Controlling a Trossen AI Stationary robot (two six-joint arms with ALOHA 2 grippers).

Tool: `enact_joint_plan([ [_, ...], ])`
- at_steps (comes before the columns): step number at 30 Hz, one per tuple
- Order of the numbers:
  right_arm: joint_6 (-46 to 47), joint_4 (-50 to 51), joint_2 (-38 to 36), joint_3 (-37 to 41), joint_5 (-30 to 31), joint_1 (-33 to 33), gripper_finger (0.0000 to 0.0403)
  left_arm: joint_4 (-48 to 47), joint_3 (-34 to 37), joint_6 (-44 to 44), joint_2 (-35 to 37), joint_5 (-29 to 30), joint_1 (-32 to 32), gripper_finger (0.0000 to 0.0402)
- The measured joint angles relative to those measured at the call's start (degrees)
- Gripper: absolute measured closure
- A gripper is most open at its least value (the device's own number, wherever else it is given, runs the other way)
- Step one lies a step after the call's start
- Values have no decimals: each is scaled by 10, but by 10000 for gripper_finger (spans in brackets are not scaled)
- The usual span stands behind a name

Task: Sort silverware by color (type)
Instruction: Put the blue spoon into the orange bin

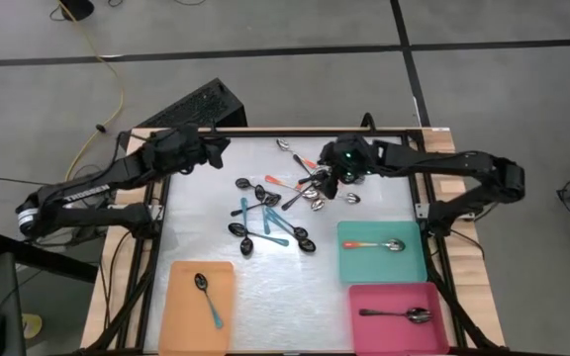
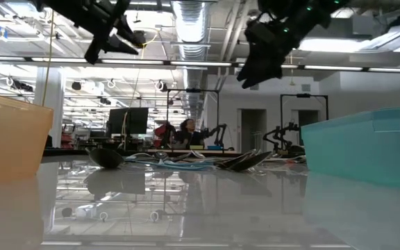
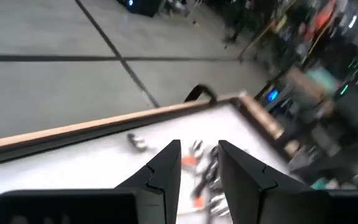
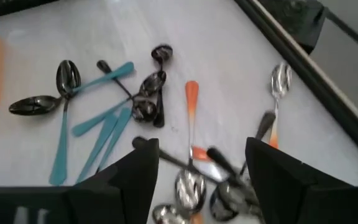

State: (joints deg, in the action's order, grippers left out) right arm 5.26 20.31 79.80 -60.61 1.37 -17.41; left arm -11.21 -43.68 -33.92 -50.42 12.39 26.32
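1. The left gripper (image 1: 218, 148) hangs over the table's (image 1: 206, 213) far-left corner, jaws part-way apart with nothing between them.
2. An orange tray (image 1: 181, 307) at the near edge holds one teal spoon (image 1: 207, 297).
3. Loose spoons (image 1: 270, 222) lie heaped mid-table toward the far edge.
4. The right gripper (image 1: 332, 178) hovers above the heap's far right end, jaws spread wide and empty.
5. The teal tray (image 1: 364, 265) carries an orange spoon (image 1: 374, 244); the pink tray (image 1: 394, 331) a black one (image 1: 396, 314).
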Motion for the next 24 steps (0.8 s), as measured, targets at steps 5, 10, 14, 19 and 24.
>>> enact_joint_plan([
  [5,-32,7,48,-48,0,1,153,-23,0,125,-34,-91,0,311],
  [10,-52,2,95,-68,0,18,154,-23,0,134,-64,-152,-1,311],
  [14,-51,-2,135,-77,0,36,154,-23,0,127,-77,-156,-1,311],
  [19,-7,-23,183,-95,1,63,154,-20,0,103,-78,-157,-1,311],
  [24,54,-51,234,-111,10,105,154,4,0,102,-65,-199,1,311],
])
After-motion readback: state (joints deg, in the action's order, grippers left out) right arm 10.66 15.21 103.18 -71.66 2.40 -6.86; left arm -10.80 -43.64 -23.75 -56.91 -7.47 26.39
